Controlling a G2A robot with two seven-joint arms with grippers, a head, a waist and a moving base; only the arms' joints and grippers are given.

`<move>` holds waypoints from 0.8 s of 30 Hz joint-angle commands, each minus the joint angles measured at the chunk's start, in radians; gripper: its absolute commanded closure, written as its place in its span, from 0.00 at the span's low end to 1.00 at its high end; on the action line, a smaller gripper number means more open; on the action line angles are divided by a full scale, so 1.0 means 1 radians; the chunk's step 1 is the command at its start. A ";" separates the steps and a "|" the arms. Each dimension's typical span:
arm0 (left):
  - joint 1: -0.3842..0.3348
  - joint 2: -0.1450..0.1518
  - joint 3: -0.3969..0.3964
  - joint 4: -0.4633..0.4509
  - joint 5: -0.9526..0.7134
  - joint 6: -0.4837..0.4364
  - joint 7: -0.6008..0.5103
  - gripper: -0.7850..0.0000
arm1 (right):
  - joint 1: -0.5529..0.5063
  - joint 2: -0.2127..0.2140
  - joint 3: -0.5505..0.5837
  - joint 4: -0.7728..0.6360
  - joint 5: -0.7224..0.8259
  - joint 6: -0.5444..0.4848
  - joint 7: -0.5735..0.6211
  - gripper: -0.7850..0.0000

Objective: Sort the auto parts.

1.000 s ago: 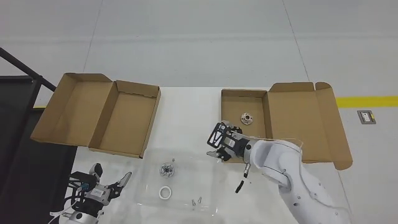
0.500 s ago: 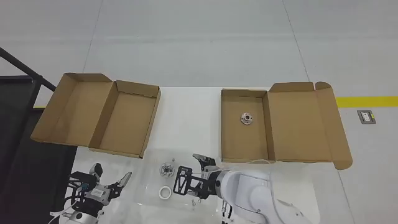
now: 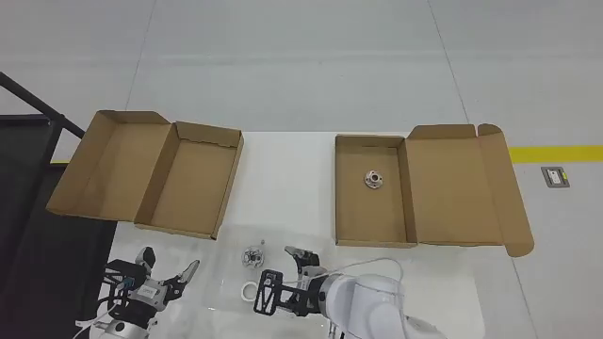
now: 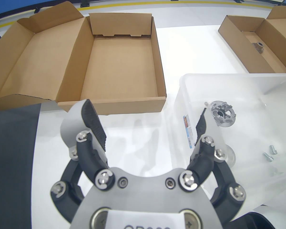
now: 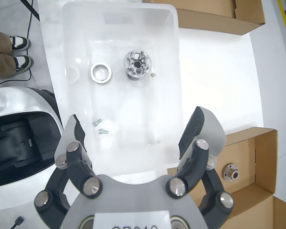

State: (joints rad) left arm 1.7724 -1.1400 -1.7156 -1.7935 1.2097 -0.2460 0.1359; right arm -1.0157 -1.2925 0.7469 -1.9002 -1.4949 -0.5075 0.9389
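Hovering above the clear plastic bin (image 5: 119,5) at the worktop's near edge, my right gripper (image 5: 136,115) has its fingers spread wide with nothing between them. Inside the bin lie a slotted metal hub (image 5: 137,64), a plain metal ring (image 5: 100,73) just beside it, and two small bolts (image 5: 100,127) (close together, apart from the larger parts). My left gripper (image 4: 145,108) sits by the near left corner, just beside the bin, likewise spread and holding nothing. One flanged hub (image 3: 373,179) rests in the right cardboard box (image 3: 341,198) near its middle; the left cardboard box (image 3: 188,188) stands toward the far left.
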 commanded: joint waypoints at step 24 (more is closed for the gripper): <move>0.000 0.000 0.000 0.000 0.000 0.000 0.000 0.00 | 0.200 -0.156 -0.191 0.310 0.201 0.188 0.398 0.40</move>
State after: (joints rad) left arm 1.7724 -1.1400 -1.7156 -1.7935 1.2097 -0.2460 0.1359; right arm -0.8248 -1.4420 0.5592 -1.6070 -1.3187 -0.3222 1.3232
